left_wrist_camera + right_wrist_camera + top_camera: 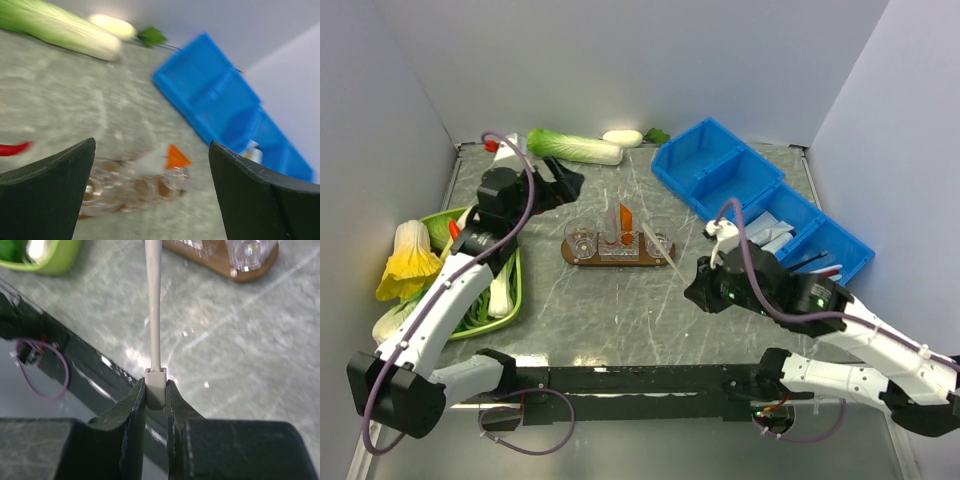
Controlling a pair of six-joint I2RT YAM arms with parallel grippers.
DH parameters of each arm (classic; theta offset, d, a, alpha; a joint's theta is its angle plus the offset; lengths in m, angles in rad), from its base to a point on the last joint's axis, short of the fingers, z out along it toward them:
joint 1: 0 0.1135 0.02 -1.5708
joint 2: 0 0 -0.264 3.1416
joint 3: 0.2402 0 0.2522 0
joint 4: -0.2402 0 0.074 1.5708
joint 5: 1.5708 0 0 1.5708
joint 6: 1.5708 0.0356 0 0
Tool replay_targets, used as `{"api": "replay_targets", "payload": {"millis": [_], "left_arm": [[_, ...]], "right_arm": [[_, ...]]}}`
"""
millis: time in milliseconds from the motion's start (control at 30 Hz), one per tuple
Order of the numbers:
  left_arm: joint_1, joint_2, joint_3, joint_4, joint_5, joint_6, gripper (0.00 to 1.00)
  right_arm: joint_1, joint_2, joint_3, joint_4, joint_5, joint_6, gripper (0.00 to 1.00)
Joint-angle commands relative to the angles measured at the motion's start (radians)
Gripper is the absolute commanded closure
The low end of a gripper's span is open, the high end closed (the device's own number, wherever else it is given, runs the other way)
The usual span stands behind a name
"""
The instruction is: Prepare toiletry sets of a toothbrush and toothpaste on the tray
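The dark-brown tray [582, 258] lies mid-table with clear cups [580, 238] on it. An orange toothpaste [625, 217] stands in the middle cup and shows blurred in the left wrist view [176, 156]. My right gripper [155, 390] is shut on the head end of a white toothbrush [153, 295], which points toward the tray's end [235, 270]. From above, that gripper [693, 270] hovers just right of the tray. My left gripper [570, 185] is open and empty, raised behind and left of the tray [125, 187].
A green dish [515, 290] piled with vegetables sits at the left. Blue bins [720, 165] holding white tubes run along the right. A cabbage [575, 146] and a pale vegetable [622, 138] lie at the back wall. A red chili [12, 148] lies near the left gripper.
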Motion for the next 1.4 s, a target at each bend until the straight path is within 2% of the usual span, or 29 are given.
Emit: {"api": "replay_targets", "payload": {"millis": [0, 67, 233, 400, 567, 800, 1367], "left_arm": [[0.047, -0.062, 0.027, -0.056, -0.028, 0.220, 0.01], [0.047, -0.073, 0.023, -0.073, -0.020, 0.259, 0.01], [0.047, -0.061, -0.018, -0.076, 0.096, 0.299, 0.01], [0.047, -0.024, 0.000, -0.110, 0.067, 0.311, 0.01], [0.047, -0.016, -0.002, -0.105, 0.093, 0.311, 0.01], [0.047, -0.012, 0.008, -0.117, 0.078, 0.325, 0.01], [0.047, -0.007, 0.018, -0.134, 0.052, 0.349, 0.01]], "right_arm": [[-0.058, 0.135, 0.131, -0.178, -0.106, -0.034, 1.00], [-0.101, 0.221, 0.182, -0.203, -0.192, -0.078, 1.00], [-0.155, 0.407, 0.311, -0.281, -0.263, -0.156, 1.00], [-0.186, 0.534, 0.437, -0.380, -0.286, -0.175, 1.00], [-0.247, 0.591, 0.483, -0.390, -0.364, -0.198, 1.00], [-0.284, 0.728, 0.604, -0.489, -0.354, -0.274, 1.00], [-0.341, 0.863, 0.744, -0.558, -0.346, -0.325, 1.00]]}}
